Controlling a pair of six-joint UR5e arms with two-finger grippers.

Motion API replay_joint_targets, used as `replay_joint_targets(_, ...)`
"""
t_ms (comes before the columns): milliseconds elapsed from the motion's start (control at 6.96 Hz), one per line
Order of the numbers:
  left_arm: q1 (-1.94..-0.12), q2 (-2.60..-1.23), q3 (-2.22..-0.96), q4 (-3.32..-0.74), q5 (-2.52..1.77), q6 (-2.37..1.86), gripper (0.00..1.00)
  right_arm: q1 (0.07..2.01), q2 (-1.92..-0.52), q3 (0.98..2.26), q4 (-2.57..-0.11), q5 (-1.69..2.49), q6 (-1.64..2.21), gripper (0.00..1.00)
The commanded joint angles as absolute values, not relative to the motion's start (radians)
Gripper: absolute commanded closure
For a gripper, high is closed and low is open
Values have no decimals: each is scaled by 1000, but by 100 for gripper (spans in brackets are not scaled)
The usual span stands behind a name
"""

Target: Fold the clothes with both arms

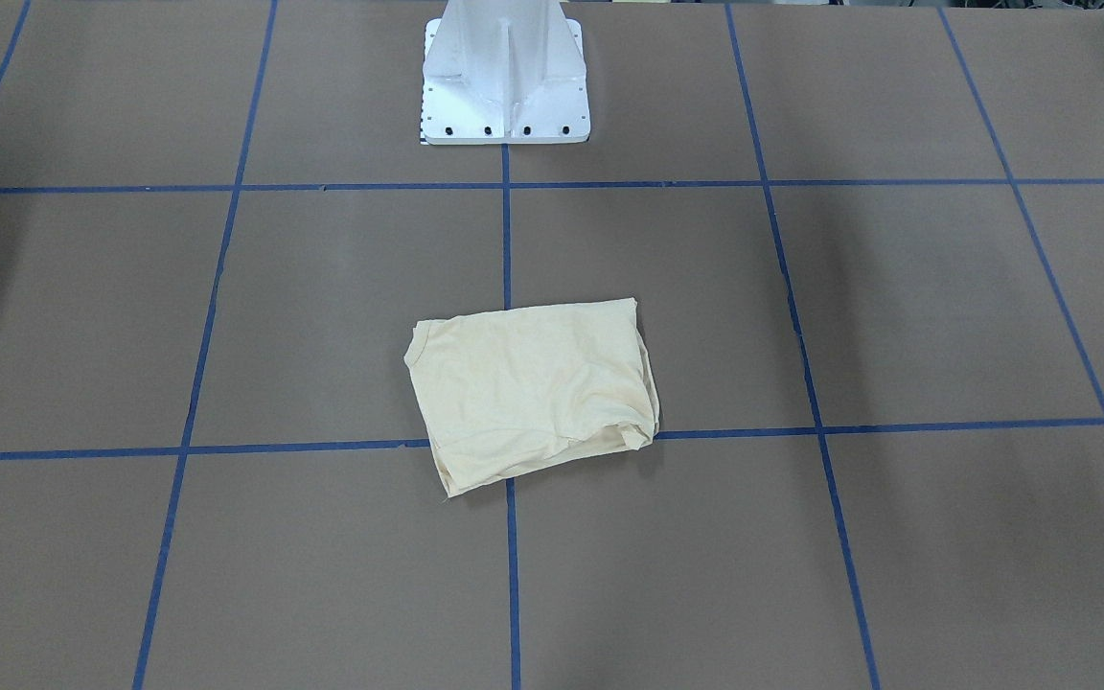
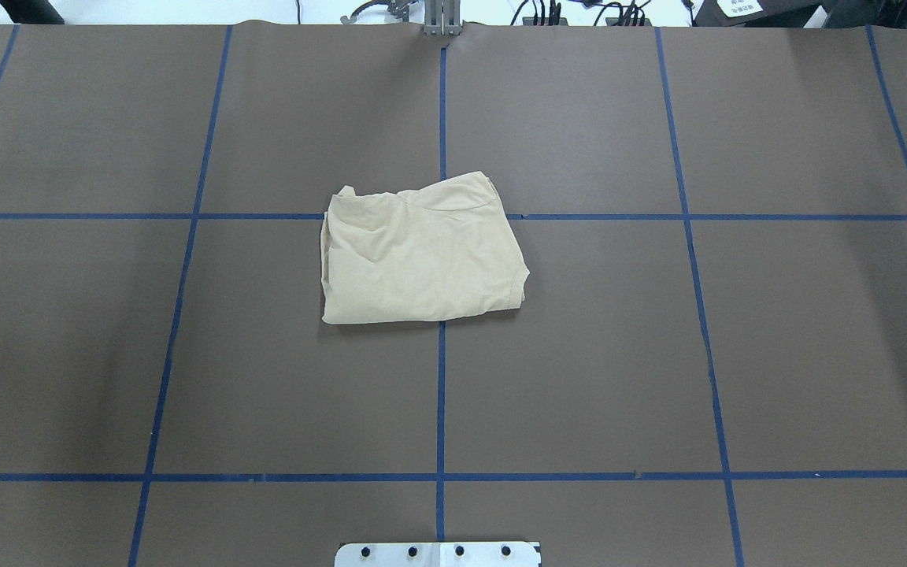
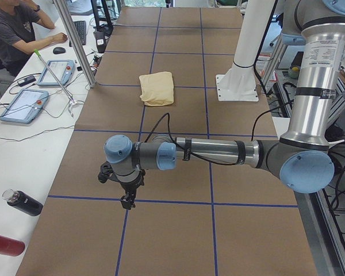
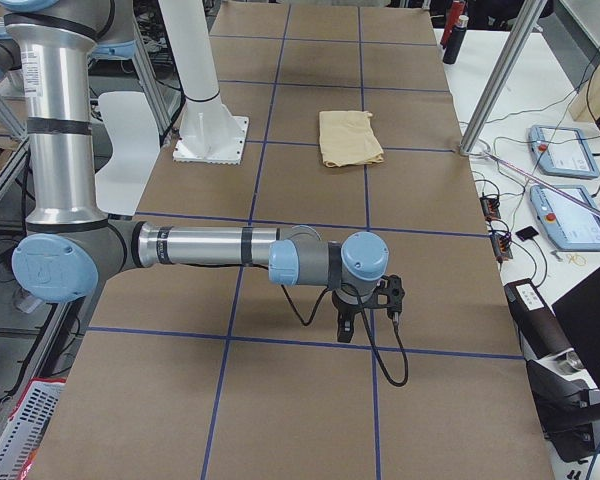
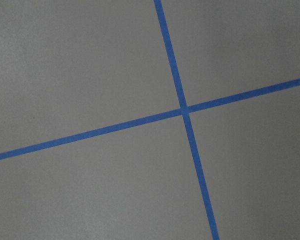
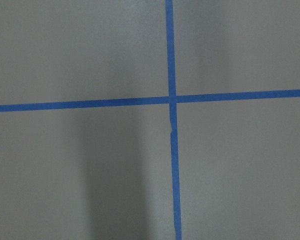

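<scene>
The pale cream-yellow T-shirt (image 1: 533, 388) lies folded into a small rectangle at the table's middle, print hidden; it also shows in the overhead view (image 2: 422, 252) and both side views (image 3: 157, 88) (image 4: 348, 138). Neither arm touches it. My left gripper (image 3: 126, 202) hangs over the table far off toward my left end, pointing down. My right gripper (image 4: 347, 330) hangs the same way toward my right end. Each shows only in a side view, so I cannot tell whether it is open or shut. Both wrist views show only brown table and crossing blue tape.
The white pedestal base (image 1: 504, 86) stands at the robot's edge of the table. Blue tape lines (image 2: 441, 378) grid the brown table. An operator (image 3: 11, 29), tablets (image 3: 23, 103) and bottles (image 3: 23, 202) are at a side desk beyond a metal post (image 3: 75, 40).
</scene>
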State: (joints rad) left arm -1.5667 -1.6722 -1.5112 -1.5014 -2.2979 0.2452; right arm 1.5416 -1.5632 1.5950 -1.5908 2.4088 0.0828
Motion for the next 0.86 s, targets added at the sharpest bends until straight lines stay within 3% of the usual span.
replay_joint_targets(0,-1568,-1671,-1513,-1502,-2299,145,0,1542,-1563,1598,-1591,2408,86,0)
replay_joint_targets(719,-1568,-1672,-1513,-1503,-2299,141,0,1542,-1552,1603,-1591,2410,146,0)
